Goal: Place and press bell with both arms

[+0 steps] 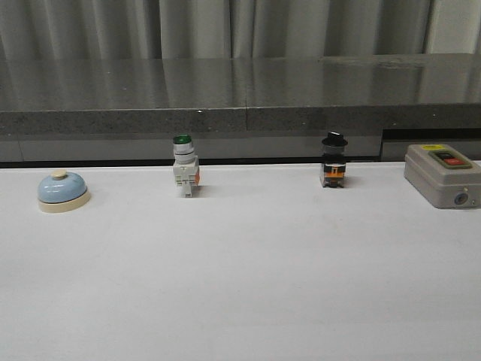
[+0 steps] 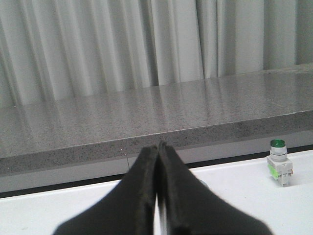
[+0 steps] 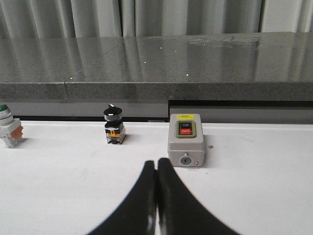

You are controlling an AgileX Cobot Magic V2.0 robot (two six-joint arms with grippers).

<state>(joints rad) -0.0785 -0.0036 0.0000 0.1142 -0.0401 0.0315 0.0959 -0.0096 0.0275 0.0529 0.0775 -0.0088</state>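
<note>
The bell [image 1: 63, 191], with a light-blue dome, cream base and cream knob, stands on the white table at the far left in the front view. Neither arm shows in the front view. In the left wrist view my left gripper [image 2: 158, 145] is shut and empty, its tips together and pointing at the grey ledge; the bell is hidden there. In the right wrist view my right gripper [image 3: 156, 162] is shut and empty, high above the table and well short of the grey box.
A green-capped white push-button switch [image 1: 185, 166] [image 2: 279, 162] [image 3: 8, 125], a black-knobbed switch [image 1: 334, 160] [image 3: 114, 127] and a grey box with red and green buttons [image 1: 443, 175] [image 3: 186, 140] stand along the back of the table. A grey stone ledge [image 1: 240, 94] and curtains lie behind.
</note>
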